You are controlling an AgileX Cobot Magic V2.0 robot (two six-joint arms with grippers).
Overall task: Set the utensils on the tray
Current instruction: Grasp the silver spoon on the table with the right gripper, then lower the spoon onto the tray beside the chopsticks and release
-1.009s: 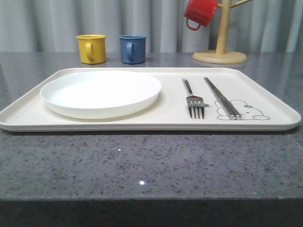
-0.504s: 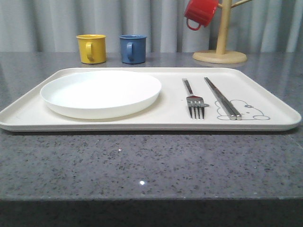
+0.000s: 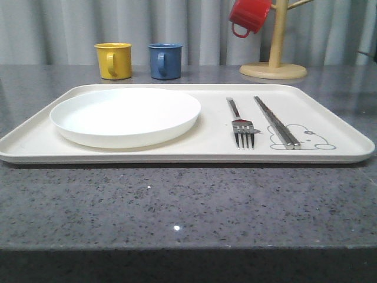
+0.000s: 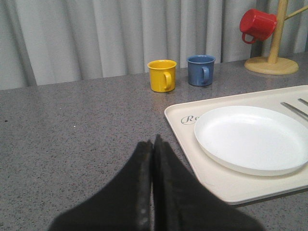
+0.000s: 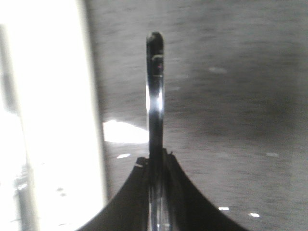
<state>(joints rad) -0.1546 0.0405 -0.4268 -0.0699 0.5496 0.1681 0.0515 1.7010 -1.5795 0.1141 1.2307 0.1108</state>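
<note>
Newly peeking in at the front view's far right edge: a dark bit (image 3: 372,55), maybe an arm. Right gripper (image 5: 156,166) pinched tight on a shiny spoon handle (image 5: 155,96); left gripper (image 4: 153,144) pressed together, holding nothing. Unmoved on the tray (image 3: 330,156): plate (image 3: 126,115), fork (image 3: 241,125), chopsticks (image 3: 275,122). Probably just the spoon left to bring.
</note>
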